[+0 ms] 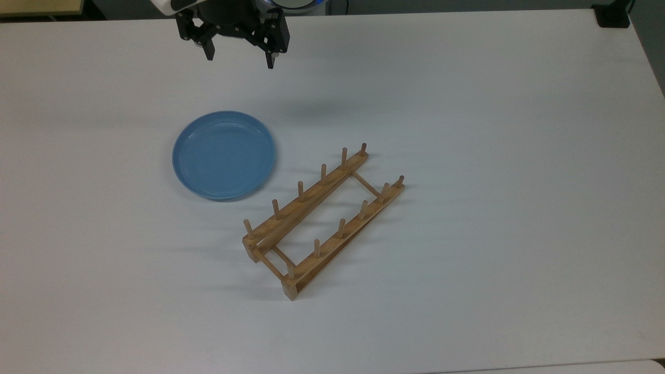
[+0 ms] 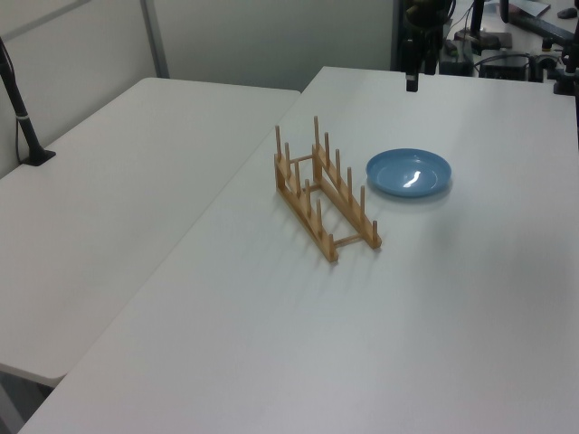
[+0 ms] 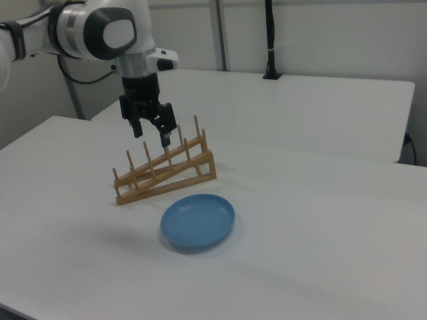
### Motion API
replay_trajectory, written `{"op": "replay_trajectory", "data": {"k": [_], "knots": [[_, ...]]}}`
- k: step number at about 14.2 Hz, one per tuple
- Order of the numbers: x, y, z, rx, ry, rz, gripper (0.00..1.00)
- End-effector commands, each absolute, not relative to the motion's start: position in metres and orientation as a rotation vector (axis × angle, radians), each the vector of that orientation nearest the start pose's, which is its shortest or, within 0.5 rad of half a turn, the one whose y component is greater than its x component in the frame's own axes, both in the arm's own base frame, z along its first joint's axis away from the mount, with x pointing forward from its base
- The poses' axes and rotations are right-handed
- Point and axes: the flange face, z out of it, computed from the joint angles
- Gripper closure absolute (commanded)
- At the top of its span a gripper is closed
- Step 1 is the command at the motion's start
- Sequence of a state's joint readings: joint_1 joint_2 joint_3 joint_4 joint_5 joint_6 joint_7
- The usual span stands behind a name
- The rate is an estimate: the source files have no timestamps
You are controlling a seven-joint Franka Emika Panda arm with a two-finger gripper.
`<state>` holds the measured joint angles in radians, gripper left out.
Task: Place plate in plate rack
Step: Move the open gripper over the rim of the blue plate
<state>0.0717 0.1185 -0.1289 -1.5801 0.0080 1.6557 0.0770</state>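
The light-blue plate (image 1: 223,155) lies flat on the white table (image 1: 493,156), to the top view's left of the wooden plate rack (image 1: 311,196). The rack stands upright and holds nothing between its pegs. My gripper (image 1: 240,59) hangs open above the table near its far edge, well clear of the plate, with nothing between its fingers. In the right view the gripper (image 3: 153,137) hovers in front of the rack (image 3: 167,185), with the plate (image 3: 197,221) lower and nearer the camera. The left view shows plate (image 2: 408,173), rack (image 2: 308,221) and gripper (image 2: 412,81).
A black clamp (image 1: 613,15) sits at the table's far corner on the top view's right. A second white table (image 2: 118,181) adjoins on the left view's left, with a black pole (image 2: 23,117) standing on it. Equipment clutters the background (image 2: 507,54).
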Motion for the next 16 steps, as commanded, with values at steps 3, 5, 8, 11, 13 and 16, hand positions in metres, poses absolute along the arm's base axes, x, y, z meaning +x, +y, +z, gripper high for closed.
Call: {"op": "replay_trajectory", "data": {"k": [3,5,8,11,13,16], "knots": [[0.596,-0.083,0.541,-3.123,0.115,0.104,0.00],[0.597,-0.103,0.529,-3.106,0.096,0.125,0.00],[0.603,-0.151,0.484,-3.085,0.035,0.187,0.00],[0.610,-0.196,0.444,-3.004,0.051,0.124,0.03],[0.618,-0.212,0.424,-2.997,0.066,0.060,0.05],[0.627,-0.223,0.383,-3.011,0.051,0.073,0.09]]}}
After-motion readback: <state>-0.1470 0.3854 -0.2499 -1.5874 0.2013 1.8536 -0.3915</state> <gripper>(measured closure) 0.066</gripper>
